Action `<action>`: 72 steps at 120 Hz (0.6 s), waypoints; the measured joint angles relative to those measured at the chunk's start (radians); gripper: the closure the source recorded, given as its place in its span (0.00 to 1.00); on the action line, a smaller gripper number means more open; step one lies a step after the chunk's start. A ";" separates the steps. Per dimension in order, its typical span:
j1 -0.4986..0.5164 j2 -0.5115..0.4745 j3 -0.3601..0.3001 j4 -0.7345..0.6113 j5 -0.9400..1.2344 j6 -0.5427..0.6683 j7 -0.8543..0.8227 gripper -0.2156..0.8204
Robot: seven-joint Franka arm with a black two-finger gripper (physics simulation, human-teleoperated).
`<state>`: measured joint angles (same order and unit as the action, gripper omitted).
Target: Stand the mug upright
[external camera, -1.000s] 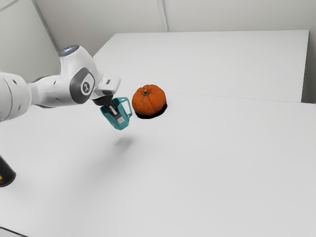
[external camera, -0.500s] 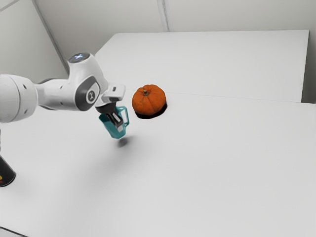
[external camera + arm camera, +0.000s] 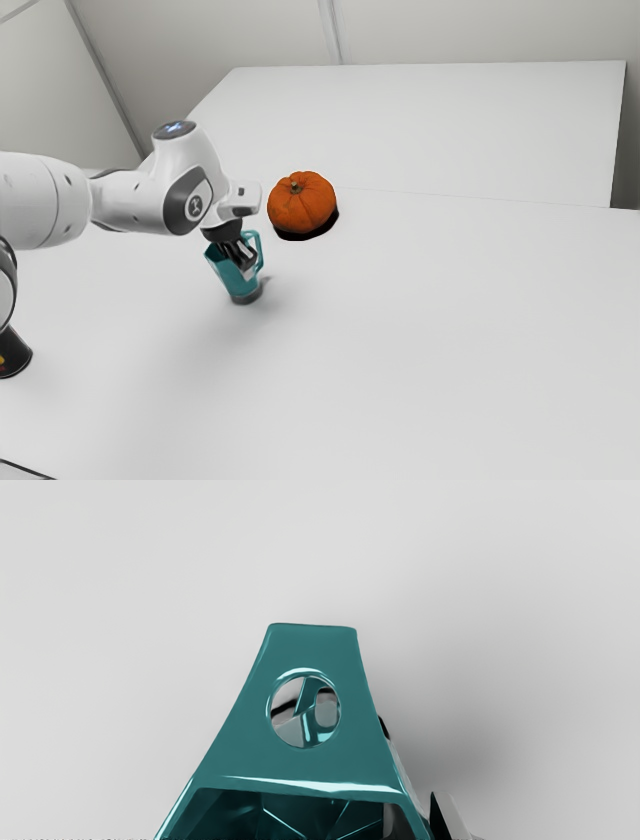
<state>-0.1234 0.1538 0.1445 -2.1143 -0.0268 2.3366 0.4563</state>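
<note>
"White worktop: report mug status."

"Mug tilted, toward the exterior view's left, short of the far edge. Gripper clamped on it; base contact cannot be confirmed."

"Step?"

"Apparently setting down. Level mug, seat base, then release. Pumpkin lies beyond, nearer that edge."

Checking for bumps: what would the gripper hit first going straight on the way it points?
The gripper, holding the mug, points down toward the table. The table likely comes first, met by the mug's base; any gap is unclear.
</note>
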 joint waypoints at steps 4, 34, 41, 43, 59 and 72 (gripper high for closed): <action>-0.001 0.000 0.000 -0.001 0.000 0.000 -0.005 0.95; -0.001 0.002 0.000 -0.005 -0.017 -0.002 -0.016 0.76; -0.001 0.002 0.000 -0.005 -0.019 -0.002 -0.018 0.70; -0.001 0.002 0.000 -0.005 -0.019 -0.002 -0.018 0.69; -0.001 0.001 0.000 -0.003 -0.020 -0.002 -0.021 0.57; 0.000 0.000 0.000 -0.003 -0.021 -0.002 -0.023 0.48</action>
<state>-0.1231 0.1541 0.1442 -2.1173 -0.0478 2.3346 0.4333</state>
